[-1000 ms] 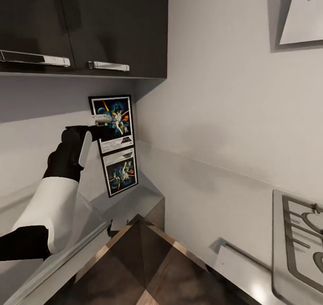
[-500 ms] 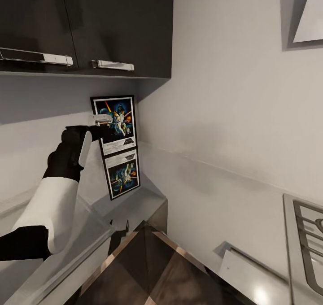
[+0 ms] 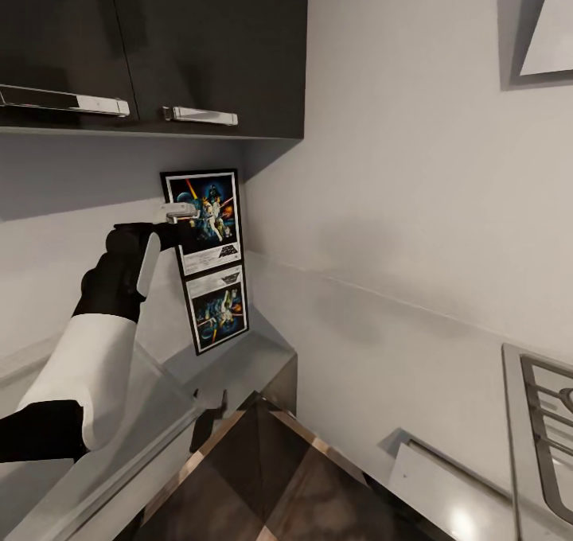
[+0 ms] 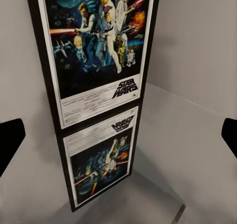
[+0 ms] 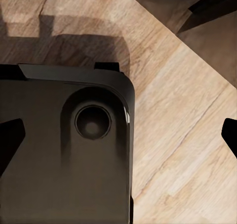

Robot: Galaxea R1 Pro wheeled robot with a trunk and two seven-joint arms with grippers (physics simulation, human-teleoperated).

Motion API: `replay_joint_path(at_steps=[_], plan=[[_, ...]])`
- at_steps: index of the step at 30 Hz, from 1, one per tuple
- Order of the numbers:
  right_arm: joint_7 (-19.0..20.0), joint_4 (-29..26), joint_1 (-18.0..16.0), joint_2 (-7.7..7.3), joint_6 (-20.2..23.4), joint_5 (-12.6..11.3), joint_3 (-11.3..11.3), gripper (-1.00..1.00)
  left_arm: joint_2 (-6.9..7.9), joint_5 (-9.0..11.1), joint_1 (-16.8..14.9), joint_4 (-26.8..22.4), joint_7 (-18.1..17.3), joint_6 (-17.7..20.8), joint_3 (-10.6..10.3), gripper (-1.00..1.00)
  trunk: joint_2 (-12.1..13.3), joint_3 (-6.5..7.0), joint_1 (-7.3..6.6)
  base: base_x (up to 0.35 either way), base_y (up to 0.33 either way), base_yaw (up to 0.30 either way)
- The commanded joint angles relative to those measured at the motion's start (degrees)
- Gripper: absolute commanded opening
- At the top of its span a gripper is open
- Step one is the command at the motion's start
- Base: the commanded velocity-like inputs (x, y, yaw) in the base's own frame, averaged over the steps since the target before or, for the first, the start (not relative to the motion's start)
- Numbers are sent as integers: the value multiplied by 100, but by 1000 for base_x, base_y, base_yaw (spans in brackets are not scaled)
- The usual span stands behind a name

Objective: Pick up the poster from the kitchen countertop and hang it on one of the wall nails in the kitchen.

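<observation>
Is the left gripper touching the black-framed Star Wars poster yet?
Cannot tell. In the head view the left gripper overlaps the black-framed Star Wars poster. The left wrist view shows the fingertips spread wide either side of it, but no plain contact or gap.

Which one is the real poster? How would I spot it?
Find the dark upper cabinets. In the corner below them, the poster stands upright on the kitchen countertop against the wall. Its "STAR WARS" logo reads right way up; the picture underneath is only its upside-down reflection.
</observation>
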Motion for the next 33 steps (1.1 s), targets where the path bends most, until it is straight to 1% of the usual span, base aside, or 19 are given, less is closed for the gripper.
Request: replay_joint_path(at_steps=[1,2,3,8,11,12,15,16,18,19,21,22,23,25,27,28,30,32,33], plan=[[2,11,-7,0,-24,4,2,100,8,-1,-4,-5,-1,25,3,100,-4,-6,0,0,0,0],[5,12,-8,0,-23,3,1,100,21,-1,-4,-7,-1,24,3,100,-4,-6,0,0,0,0],[6,2,-8,-4,-22,-20,-4,100,51,-1,-4,-16,6,22,105,100,-4,-6,0,0,0,0],[-2,-4,-11,-8,-17,-36,-15,100,61,-3,-22,20,31,103,263,100,-4,-6,0,0,0,0],[-2,-5,-12,-8,-12,-46,-20,100,64,-7,-231,152,56,296,296,100,-4,-6,0,0,0,0],[-1,-7,-12,-8,-10,-48,-20,100,68,-8,-395,319,82,359,304,100,-4,-6,0,0,0,0],[1,-18,-12,-10,-11,-49,-18,100,92,-9,-694,661,146,410,311,100,-4,-6,0,0,0,0],[-1,-23,-13,-13,-11,-50,-20,100,126,-10,-909,921,184,428,314,100,-4,-6,0,0,0,0],[-3,-26,-13,-15,-14,-50,-23,100,162,-7,-1121,1198,209,437,316,100,-4,-6,0,0,0,0],[-4,-28,-13,-16,-16,-47,-24,100,202,-5,-1318,1467,225,439,317,100,-4,-6,0,0,0,0],[-5,-29,-13,-18,-17,-48,-25,100,252,-2,-1495,1718,234,439,318,100,-4,-6,0,0,0,0],[-6,-31,-11,-18,-27,-44,-19,100,328,3,-1727,2068,244,366,318,100,-4,-6,0,0,0,0],[-7,-31,-12,-14,-32,-30,-7,100,372,5,-1954,2378,246,159,319,100,-4,-6,0,0,0,0],[-5,-32,-12,-12,-36,-15,3,100,394,10,-2092,2551,242,-18,319,100,-4,-6,0,0,0,0],[-3,-32,-12,-11,-40,-9,5,100,403,17,-2144,2614,237,-96,319,100,-4,-9,0,0,0,0],[2,-32,-11,-15,-44,-1,7,100,428,34,-2206,2681,220,-255,326,100,-4,-15,0,0,0,0],[5,-32,-10,-16,-43,0,7,100,434,37,-2217,2692,213,-346,333,100,-4,-30,0,0,0,0],[9,-32,-12,-17,-46,2,8,100,443,46,-2234,2684,195,-552,347,100,-4,-47,0,0,0,0],[10,-32,-11,-17,-46,2,8,100,443,47,-2234,2683,195,-559,350,100,-4,-56,0,0,0,0]])
